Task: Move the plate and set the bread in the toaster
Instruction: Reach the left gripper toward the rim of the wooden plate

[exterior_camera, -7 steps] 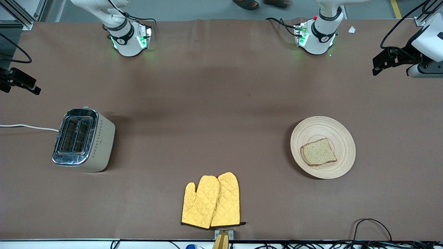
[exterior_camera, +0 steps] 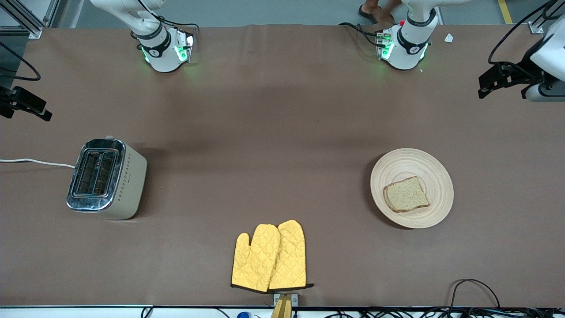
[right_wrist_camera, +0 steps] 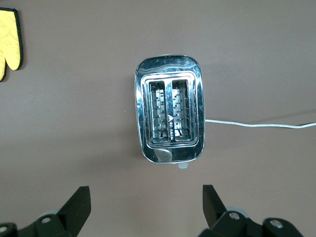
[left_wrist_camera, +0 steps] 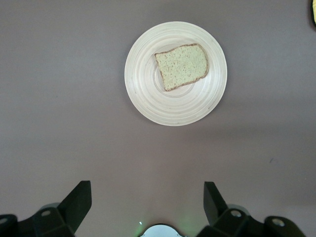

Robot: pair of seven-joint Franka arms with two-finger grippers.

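While both arms wait high at the table's ends, a brown cloth (exterior_camera: 282, 132) covers the whole table, with grey floor showing past its edge by the robot bases and cables along the edge nearest the front camera. Taking the front view as a clock face, the toaster (exterior_camera: 107, 178) stands at about 9 o'clock, toward the right arm's end, its two slots empty and its white cord (exterior_camera: 35, 161) running off toward that end. The plate (exterior_camera: 412, 188) lies at about 3 o'clock, toward the left arm's end, with the bread (exterior_camera: 406, 194) flat on it, off-centre. A pair of yellow mitts (exterior_camera: 270, 257) lies at 6 o'clock, near the front edge. The left gripper (left_wrist_camera: 147, 207) hangs in the air over bare cloth near the plate, fingers (left_wrist_camera: 79, 202) spread wide and holding nothing; plate and bread are well apart from it. The right gripper (right_wrist_camera: 146, 207) hangs over the cloth just beside the toaster, its fingers (right_wrist_camera: 79, 203) likewise spread wide and empty.
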